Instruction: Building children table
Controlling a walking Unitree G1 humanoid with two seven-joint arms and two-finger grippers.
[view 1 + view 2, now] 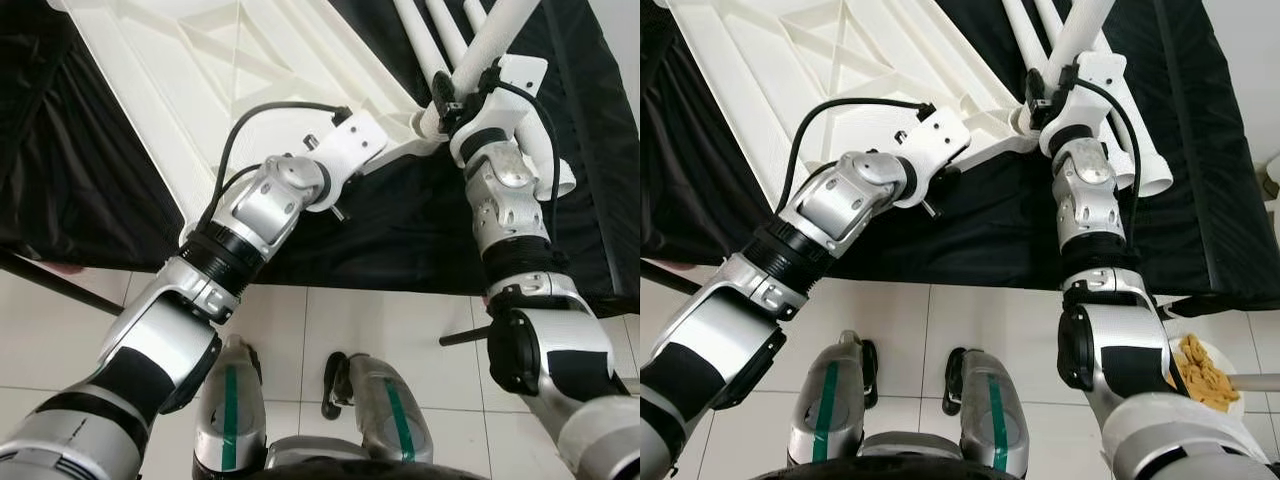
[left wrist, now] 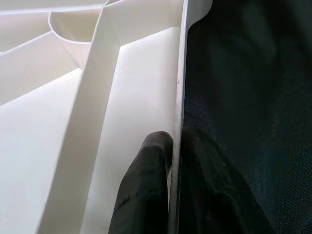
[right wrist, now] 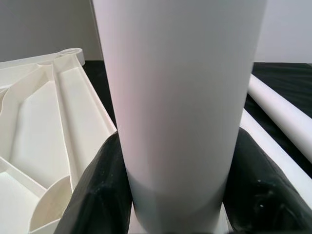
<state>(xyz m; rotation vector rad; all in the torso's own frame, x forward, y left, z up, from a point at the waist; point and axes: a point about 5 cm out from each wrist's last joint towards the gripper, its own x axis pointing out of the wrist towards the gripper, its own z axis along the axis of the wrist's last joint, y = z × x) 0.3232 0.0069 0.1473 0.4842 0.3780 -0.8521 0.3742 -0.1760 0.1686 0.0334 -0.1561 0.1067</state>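
Plastic tabletop [image 1: 230, 70], upside down on a black cloth [image 1: 80, 180], looks light and stiff, its thin rim pinched by the left gripper [image 2: 170, 195], while the right gripper [image 3: 178, 195] clasps a smooth, likely slippery, white leg [image 3: 180, 97] at its corner.

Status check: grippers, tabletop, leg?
Left gripper pinches tabletop rim. Right gripper clamps leg at tabletop corner. Spare legs lie alongside.
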